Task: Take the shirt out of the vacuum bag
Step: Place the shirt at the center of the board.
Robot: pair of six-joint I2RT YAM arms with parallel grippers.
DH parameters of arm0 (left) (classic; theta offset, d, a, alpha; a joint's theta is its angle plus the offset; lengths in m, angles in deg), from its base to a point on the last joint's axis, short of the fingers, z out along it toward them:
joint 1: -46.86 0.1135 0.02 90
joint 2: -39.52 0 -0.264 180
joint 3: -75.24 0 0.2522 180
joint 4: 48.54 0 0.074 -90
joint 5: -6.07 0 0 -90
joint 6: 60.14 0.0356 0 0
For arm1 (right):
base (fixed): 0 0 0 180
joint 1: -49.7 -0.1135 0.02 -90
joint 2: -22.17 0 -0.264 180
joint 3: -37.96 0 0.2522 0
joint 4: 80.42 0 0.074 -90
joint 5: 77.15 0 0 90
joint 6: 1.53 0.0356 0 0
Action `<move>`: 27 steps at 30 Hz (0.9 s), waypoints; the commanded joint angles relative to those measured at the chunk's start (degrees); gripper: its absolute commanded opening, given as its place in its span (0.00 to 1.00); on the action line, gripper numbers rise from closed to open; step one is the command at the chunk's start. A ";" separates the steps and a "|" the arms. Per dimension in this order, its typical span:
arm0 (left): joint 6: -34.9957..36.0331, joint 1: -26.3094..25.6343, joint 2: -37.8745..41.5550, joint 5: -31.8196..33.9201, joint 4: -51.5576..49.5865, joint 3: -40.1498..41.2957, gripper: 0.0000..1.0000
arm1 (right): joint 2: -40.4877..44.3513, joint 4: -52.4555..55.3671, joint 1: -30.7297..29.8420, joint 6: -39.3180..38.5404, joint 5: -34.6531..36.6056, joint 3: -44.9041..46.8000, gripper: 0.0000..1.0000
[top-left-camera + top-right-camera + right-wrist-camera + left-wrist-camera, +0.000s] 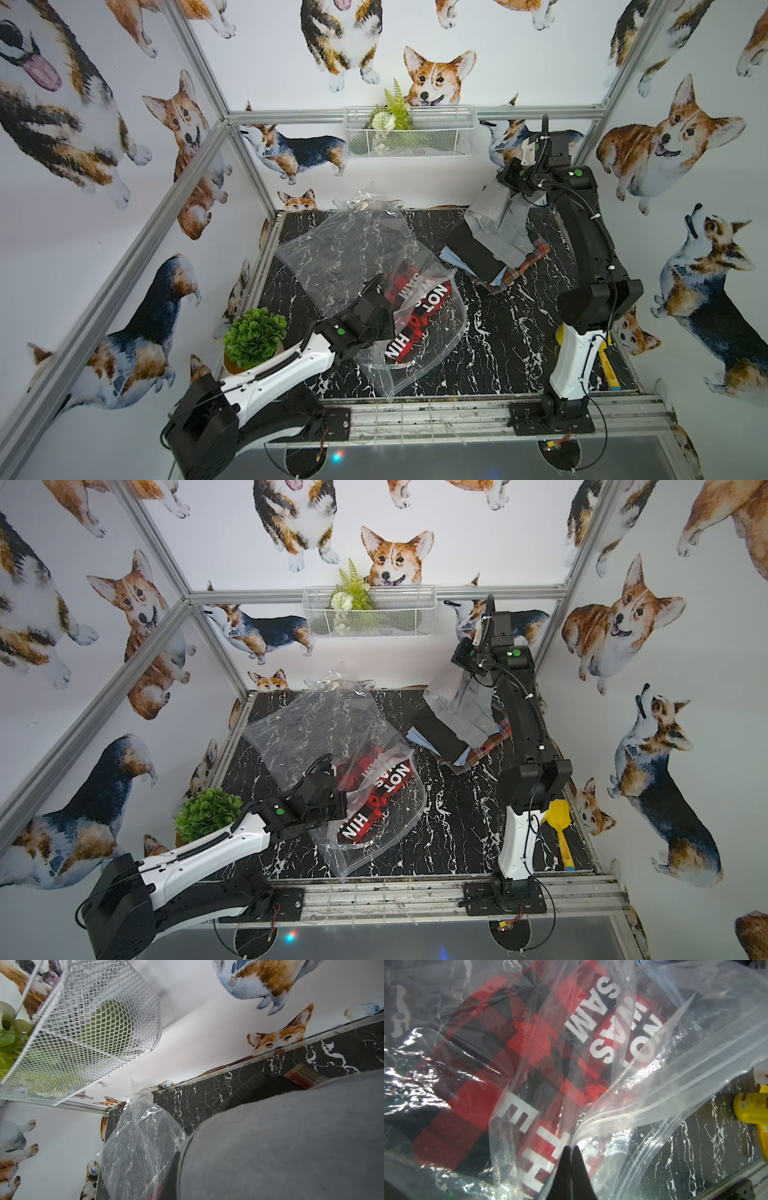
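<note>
Left gripper pinched tight on zip edge of vacuum bag, mid-table, red plaid shirt inside. Right gripper raised back right, closed, grey shirt hanging from it over clothes pile.

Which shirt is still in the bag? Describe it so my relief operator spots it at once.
On the black marble table, find the clear vacuum bag sprawled across the middle. The shirt lies in its near end, by the zip edge. Unlike the grey shirt hanging at the far right and the clothes pile under it, it is red-and-black check with big white letters.
</note>
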 commanded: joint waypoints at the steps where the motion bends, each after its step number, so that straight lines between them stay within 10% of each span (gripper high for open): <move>1: 2.02 0.05 -0.91 0.44 -1.67 -1.54 0.00 | -2.41 -2.54 -0.17 1.01 -1.93 -3.41 0.00; 8: 4.39 0.03 -2.36 0.31 -3.71 -3.38 0.00 | -4.96 -6.63 -0.43 1.86 -5.44 -2.53 0.00; 16: 6.24 0.01 -2.90 -0.61 -5.12 -3.03 0.00 | 8.16 -30.54 4.09 7.04 -9.15 31.87 0.00; 27: 6.58 0.05 -4.46 -2.80 -4.31 -3.08 0.00 | 20.56 -42.36 7.87 8.62 -8.20 55.81 0.00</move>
